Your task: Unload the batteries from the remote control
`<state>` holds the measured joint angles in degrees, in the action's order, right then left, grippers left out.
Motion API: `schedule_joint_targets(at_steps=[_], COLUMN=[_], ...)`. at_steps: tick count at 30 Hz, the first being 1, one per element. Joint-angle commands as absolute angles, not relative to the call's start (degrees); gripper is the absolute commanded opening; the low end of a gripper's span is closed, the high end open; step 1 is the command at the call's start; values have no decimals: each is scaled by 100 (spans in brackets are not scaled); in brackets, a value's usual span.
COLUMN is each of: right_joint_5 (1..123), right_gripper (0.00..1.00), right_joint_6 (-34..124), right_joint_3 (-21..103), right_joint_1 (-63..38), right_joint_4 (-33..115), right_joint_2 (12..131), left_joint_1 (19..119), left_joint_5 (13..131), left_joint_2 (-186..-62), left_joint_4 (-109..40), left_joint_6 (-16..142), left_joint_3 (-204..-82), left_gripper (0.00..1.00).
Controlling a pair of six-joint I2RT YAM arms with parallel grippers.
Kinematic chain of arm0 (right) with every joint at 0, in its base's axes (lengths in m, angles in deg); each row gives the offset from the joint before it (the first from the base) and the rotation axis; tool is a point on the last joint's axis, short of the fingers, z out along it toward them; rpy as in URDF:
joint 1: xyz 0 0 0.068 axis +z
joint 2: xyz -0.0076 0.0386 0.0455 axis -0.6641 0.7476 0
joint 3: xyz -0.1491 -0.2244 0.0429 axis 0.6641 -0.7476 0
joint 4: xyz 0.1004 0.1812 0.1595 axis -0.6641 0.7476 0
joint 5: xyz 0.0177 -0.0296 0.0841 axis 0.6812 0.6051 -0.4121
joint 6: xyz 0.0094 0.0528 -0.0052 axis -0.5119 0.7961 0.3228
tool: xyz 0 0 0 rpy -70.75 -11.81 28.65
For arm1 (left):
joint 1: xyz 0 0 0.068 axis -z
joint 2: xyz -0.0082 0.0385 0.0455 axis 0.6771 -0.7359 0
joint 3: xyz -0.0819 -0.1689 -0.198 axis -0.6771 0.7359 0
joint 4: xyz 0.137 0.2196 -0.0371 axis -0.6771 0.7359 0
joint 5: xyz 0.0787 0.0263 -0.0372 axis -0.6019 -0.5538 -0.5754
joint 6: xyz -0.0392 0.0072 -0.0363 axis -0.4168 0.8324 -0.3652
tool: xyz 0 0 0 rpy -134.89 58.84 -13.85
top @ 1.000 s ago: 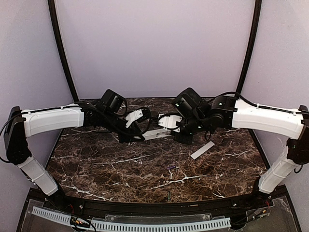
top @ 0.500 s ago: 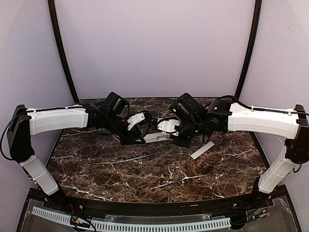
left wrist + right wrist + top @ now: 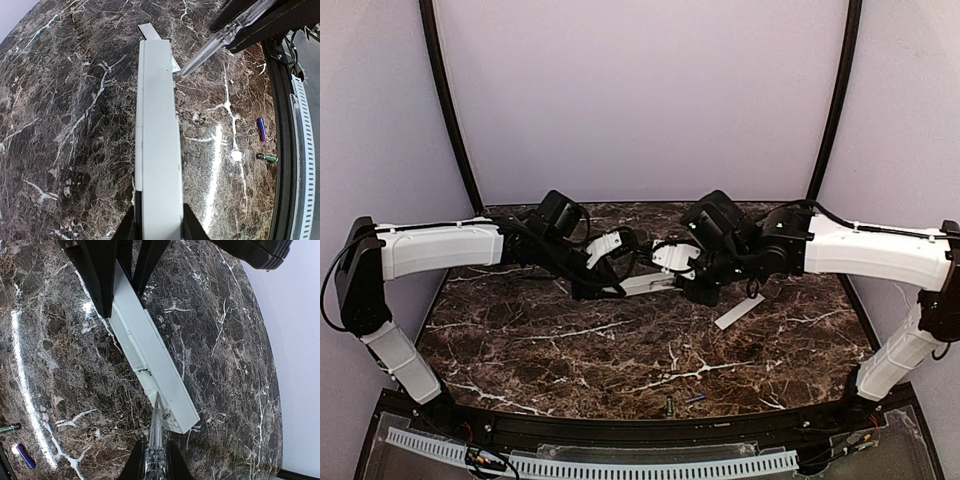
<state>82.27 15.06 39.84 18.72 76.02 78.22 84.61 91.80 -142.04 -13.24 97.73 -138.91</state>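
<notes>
**Item 1, near edge of tabletop (image 3: 520,350):** purple battery (image 3: 695,398), rolled here from mid-table within the last second. Dark battery (image 3: 668,405) lies just beside it, unmoved.

**Item 2, right of centre:** flat cover strip (image 3: 739,311), lying loose.

**Item 3, further back:** remote control (image 3: 647,282), held above the surface, its open channel showing no cells.
- Left claw (image 3: 159,225) is clamped on one end.
- Right claw (image 3: 155,460) is pinched on a clear pick (image 3: 156,432), whose tip sits in the compartment's other end.

**Assessment:** both cells appear out, so unloading is likely complete.
</notes>
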Motion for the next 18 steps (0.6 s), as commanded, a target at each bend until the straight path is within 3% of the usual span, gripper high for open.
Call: schedule_joint_targets(at_steps=[1, 18], right_joint_5=[8184, 7478], right_gripper=[0, 0], right_joint_6=[1715, 2669], right_joint_3=[3880, 3106], right_joint_1=[1898, 1897], right_joint_4=[7514, 7135], right_joint_2=[7557, 6519], left_joint_1=[8524, 8519], left_joint_5=[9358, 9551], left_joint_2=[-14125, -14083], left_joint_4=[-1465, -1534], left_joint_6=[9730, 9316], left_joint_3=[-13928, -13957], left_gripper=[0, 1])
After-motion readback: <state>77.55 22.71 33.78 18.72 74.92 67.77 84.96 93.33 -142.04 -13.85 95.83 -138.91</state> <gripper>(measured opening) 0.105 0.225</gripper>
